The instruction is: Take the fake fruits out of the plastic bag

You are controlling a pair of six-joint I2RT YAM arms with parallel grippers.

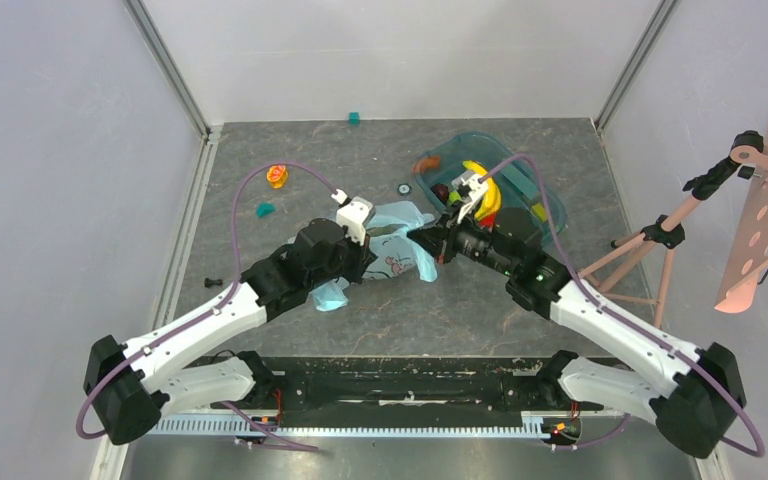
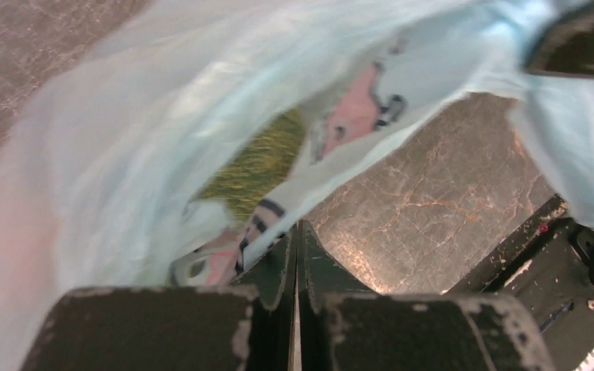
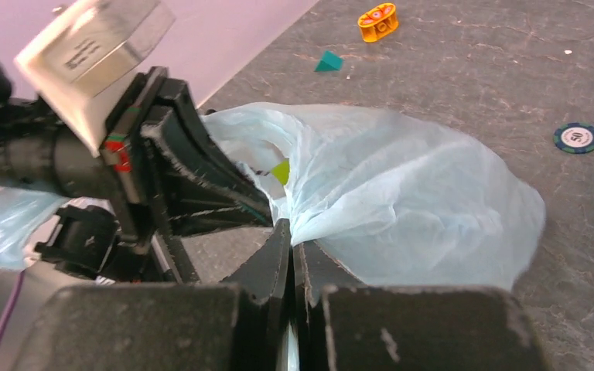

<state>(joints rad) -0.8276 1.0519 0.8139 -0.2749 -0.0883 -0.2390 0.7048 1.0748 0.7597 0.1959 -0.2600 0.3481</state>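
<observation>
Right end effector (image 3: 290, 232) on bag (image 3: 402, 193) edge

fake fruits (image 2: 259, 166): mostly hidden in plastic bag (image 2: 124, 131) | blurred green patch, perhaps one fruit | shape unreadable

Teal tray (image 1: 457, 147), banana (image 1: 490, 200), probably poker chip (image 3: 577, 138)

Top camera is looking down from behind; wrist cameras are looking closely past left pincer (image 2: 296, 236) and right pincer (image 3: 289, 236) at the shared plastic bag (image 1: 405, 222).
</observation>
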